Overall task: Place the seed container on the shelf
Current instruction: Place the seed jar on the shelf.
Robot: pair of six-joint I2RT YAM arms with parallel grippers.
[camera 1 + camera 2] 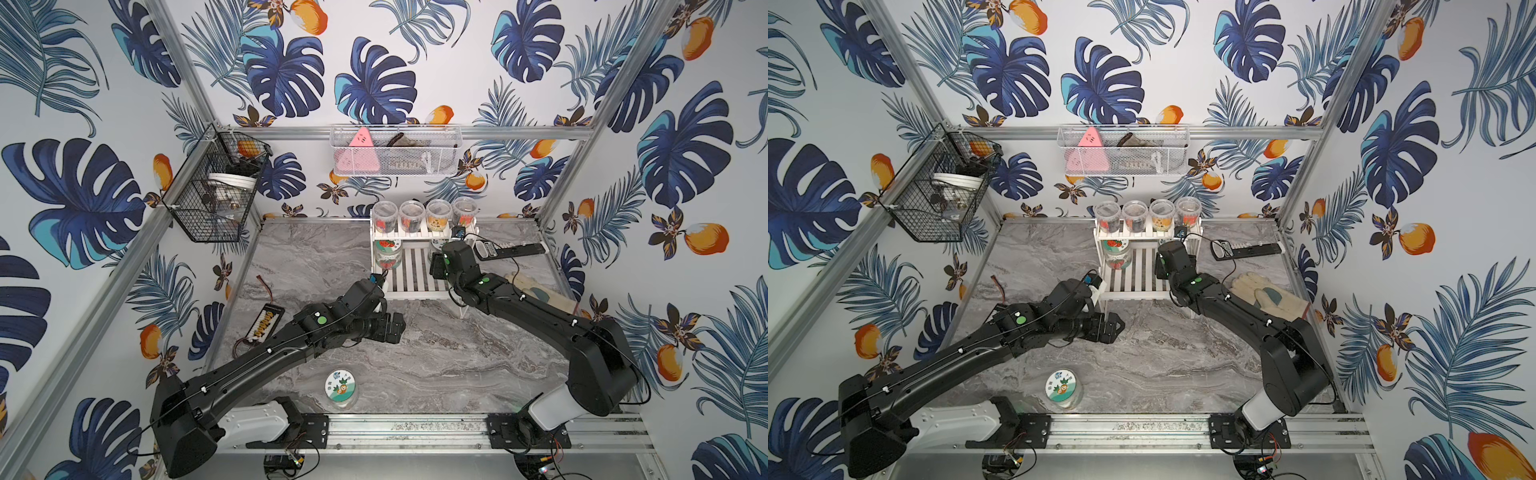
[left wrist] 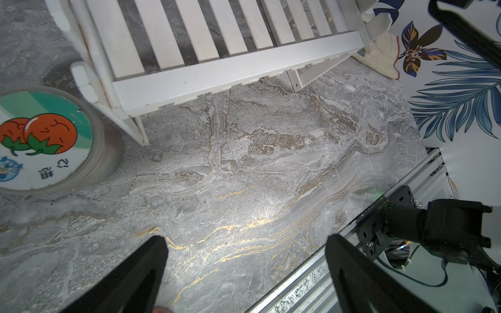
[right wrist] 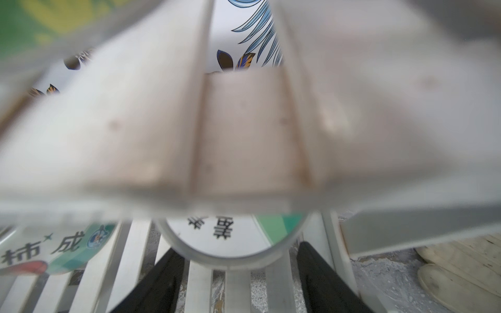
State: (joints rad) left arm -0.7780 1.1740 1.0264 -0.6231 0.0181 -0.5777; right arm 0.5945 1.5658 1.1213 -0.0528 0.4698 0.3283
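The white two-tier shelf stands at the back of the marble table. My right gripper reaches under its upper board. It is shut on a seed container with a white and green lid, which rests on the lower slats. A tomato-labelled container stands beside it on the same tier. Another seed container stands near the table's front edge. My left gripper hangs open over bare table in front of the shelf.
Several clear cups line the upper tier. A tomato-lidded container stands on the table by the shelf's leg. A glove and a black handset lie to the right, a bead frame to the left. Wire basket and mesh basket hang on the walls.
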